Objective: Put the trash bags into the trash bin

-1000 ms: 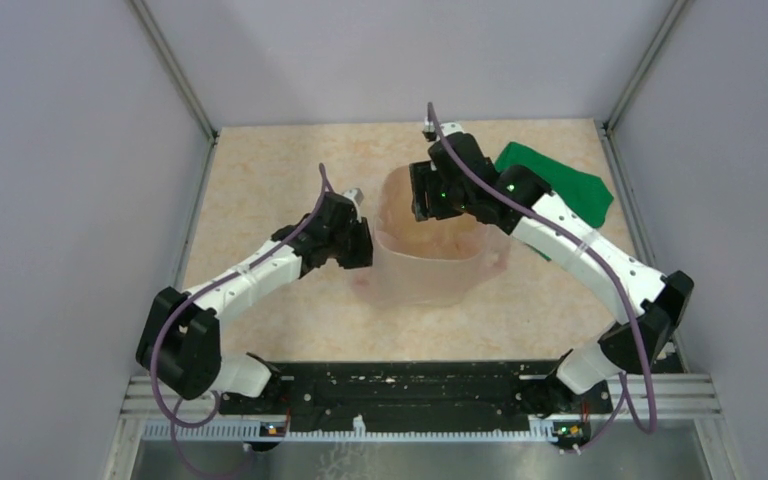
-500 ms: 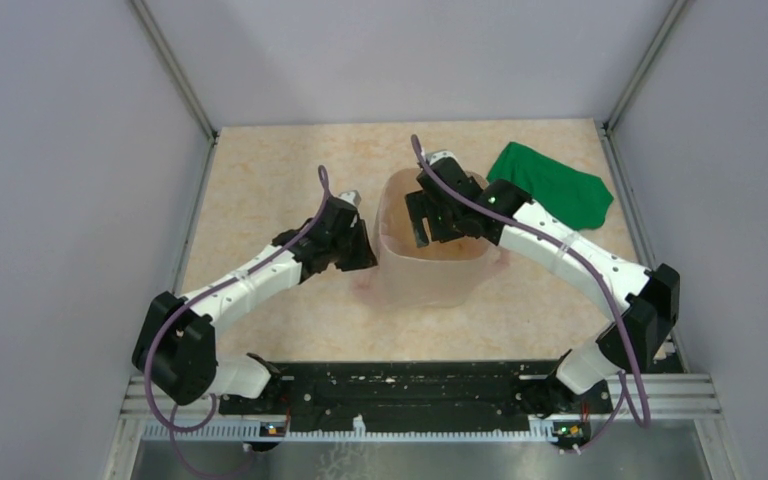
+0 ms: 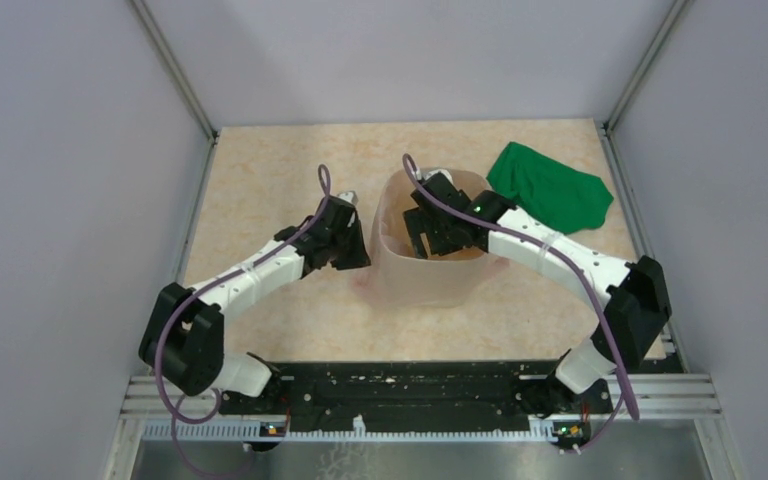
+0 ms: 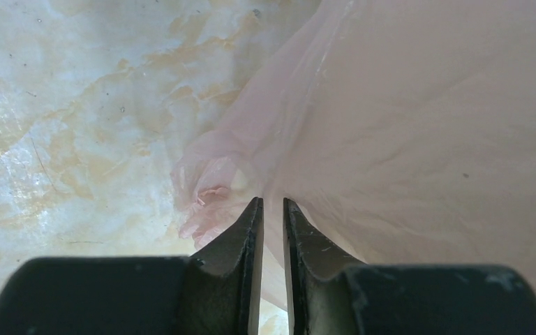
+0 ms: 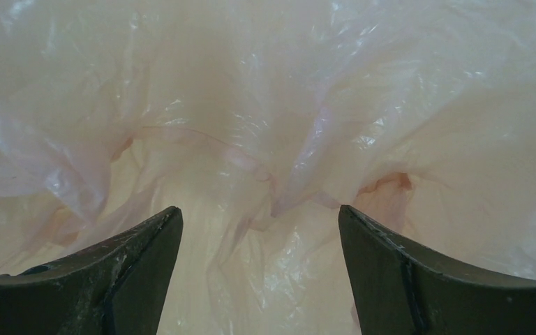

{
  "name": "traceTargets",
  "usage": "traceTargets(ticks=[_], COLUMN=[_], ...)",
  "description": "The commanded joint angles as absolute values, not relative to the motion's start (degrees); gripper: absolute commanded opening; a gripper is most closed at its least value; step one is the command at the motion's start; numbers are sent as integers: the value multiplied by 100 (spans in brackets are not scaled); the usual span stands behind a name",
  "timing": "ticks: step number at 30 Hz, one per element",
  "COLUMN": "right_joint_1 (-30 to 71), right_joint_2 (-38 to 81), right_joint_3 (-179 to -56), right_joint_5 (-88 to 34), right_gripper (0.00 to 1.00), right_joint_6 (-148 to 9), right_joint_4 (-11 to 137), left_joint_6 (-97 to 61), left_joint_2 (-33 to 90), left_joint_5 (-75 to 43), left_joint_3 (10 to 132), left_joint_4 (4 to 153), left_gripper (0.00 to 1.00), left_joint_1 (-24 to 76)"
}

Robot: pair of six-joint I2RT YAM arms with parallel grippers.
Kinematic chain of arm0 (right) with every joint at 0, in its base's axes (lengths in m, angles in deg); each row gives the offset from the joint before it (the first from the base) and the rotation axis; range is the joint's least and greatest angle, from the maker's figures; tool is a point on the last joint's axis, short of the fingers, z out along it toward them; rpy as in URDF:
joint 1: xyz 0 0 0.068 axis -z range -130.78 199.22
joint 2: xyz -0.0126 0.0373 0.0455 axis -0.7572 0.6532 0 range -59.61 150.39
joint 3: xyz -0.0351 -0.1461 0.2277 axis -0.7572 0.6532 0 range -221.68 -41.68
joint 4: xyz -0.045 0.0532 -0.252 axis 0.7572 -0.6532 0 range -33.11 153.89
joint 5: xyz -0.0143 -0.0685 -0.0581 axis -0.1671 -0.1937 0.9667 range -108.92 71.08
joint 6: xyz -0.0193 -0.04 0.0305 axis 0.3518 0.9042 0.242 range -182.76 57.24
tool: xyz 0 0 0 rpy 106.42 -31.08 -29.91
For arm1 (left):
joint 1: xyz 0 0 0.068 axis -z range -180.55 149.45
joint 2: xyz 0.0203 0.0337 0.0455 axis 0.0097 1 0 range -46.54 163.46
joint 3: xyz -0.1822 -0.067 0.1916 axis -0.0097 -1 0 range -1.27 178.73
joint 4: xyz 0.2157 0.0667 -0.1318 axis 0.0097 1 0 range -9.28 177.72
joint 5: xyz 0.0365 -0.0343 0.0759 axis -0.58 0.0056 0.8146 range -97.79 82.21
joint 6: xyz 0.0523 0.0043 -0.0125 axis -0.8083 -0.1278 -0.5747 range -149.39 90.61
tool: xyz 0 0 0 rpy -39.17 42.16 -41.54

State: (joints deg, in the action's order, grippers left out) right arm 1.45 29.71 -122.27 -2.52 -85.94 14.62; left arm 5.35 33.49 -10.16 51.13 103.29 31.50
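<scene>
The cream-beige trash bin stands mid-table with the pale-pink trash bag draped over its rim and down its outer walls. At the bin's left wall my left gripper is nearly closed beside that film, holding nothing; the left wrist view shows the bag beyond the nearly closed, empty jaws of the left gripper. My right gripper reaches down into the bin's mouth. In the right wrist view, the right gripper is wide open, with only crinkled bag film ahead of it.
A green cloth lies on the table at the back right of the bin, close to the right arm. Grey walls enclose the table on three sides. Marbled tabletop shows to the left of the bin.
The right gripper has moved down from the bin's far rim into its mouth, and its jaws have opened wider. The left gripper has stayed at the bin's left wall.
</scene>
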Motion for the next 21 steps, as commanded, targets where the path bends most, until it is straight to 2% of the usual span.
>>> traceTargets(ticks=[1,21], right_joint_1=[132,414], right_joint_2=[3113,3718], right_joint_3=[-12158,-11900], right_joint_5=[-257,-289], right_gripper=[83,87], right_joint_6=[-8649,-8457], right_joint_4=[1710,2124], left_joint_6=[401,359], left_joint_2=[3459,3687], left_joint_5=[-1120,-1276], left_joint_3=[5259,5156], left_joint_4=[10055,9895], left_gripper=[21,18], left_joint_1=[3095,3091])
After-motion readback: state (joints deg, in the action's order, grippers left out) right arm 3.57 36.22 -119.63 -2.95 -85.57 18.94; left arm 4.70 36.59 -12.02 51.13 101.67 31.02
